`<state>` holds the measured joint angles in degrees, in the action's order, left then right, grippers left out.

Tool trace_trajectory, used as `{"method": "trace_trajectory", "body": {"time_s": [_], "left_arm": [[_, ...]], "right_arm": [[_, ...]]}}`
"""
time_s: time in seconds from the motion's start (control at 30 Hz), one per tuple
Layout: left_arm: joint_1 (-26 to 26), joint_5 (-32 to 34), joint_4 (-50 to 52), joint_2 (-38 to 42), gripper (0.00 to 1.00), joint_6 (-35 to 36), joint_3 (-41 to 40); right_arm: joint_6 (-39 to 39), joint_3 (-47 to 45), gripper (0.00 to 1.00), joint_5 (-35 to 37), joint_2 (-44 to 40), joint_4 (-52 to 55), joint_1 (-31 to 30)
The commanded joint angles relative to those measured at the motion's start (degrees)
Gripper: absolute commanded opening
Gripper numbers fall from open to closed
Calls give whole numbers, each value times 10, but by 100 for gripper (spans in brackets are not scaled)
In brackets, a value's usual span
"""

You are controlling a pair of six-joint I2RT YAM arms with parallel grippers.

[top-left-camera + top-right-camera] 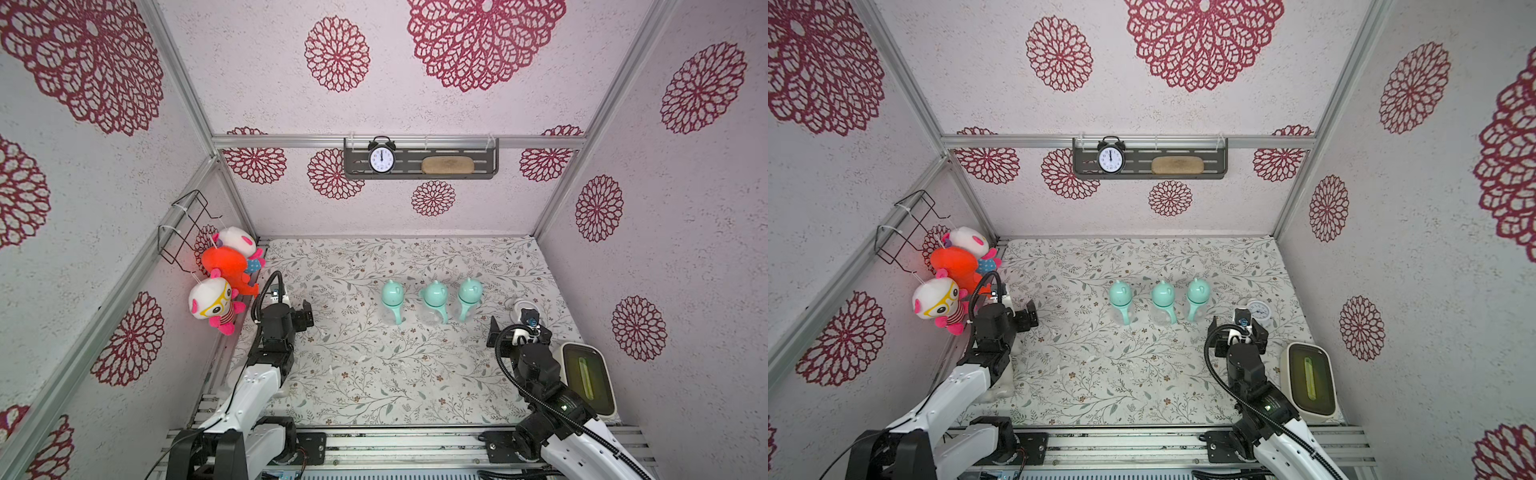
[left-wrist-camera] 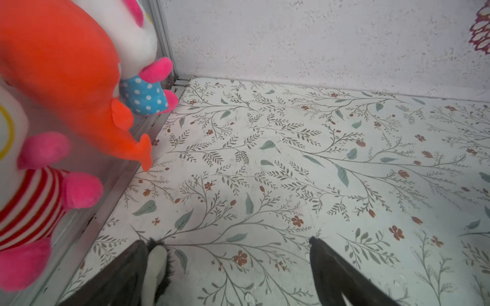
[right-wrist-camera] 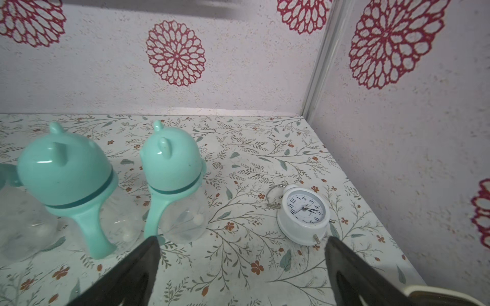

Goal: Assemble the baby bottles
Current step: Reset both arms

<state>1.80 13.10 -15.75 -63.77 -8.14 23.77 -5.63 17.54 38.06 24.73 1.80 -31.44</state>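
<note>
Here the left tool [image 2: 230, 239] and right tool [image 3: 241, 238] both gape wide, empty, touching nothing. Three clear, round-bellied bottles [image 1: 434, 301] with glossy mint eared caps [image 3: 169, 156] stand upright between them, nearer the right tool.

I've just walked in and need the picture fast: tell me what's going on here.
Nothing is being handled right now. Three baby bottles stand upright in a row in the middle of the table, each with its handled ring and eared cap on, so they look assembled. The left tool is open and empty near the plush toys at the left side. The right tool is open and empty too, close to a small white alarm clock and touching no bottle.
</note>
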Motion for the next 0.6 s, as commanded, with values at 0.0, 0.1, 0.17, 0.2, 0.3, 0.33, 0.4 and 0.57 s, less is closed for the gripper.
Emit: {"method": "trace_trajectory", "body": {"time_s": [0.0,0.1,0.17,0.2,0.3,0.33,0.4,0.57], "left_arm": [[-7,-15,-143,-32,98,19,-16],[-7,-18,-183,-65,98,34,-21],[-9,-24,-212,-79,98,36,-27],[-10,-24,-228,-89,98,41,-29],[-13,-22,-250,-110,98,49,-30],[-14,-22,-256,-115,98,50,-30],[-15,-17,-264,-124,98,55,-29],[-20,-18,-290,-142,98,71,-28]], "right_arm": [[42,-28,98,43,5,-122,23],[54,-57,98,20,16,-182,59],[63,-87,98,3,23,-243,80],[66,-102,98,-7,27,-276,92],[66,-124,98,-37,54,-332,129],[63,-128,98,-45,67,-348,141],[60,-142,98,-69,100,-400,167],[43,-158,98,-113,179,-497,220]]}}
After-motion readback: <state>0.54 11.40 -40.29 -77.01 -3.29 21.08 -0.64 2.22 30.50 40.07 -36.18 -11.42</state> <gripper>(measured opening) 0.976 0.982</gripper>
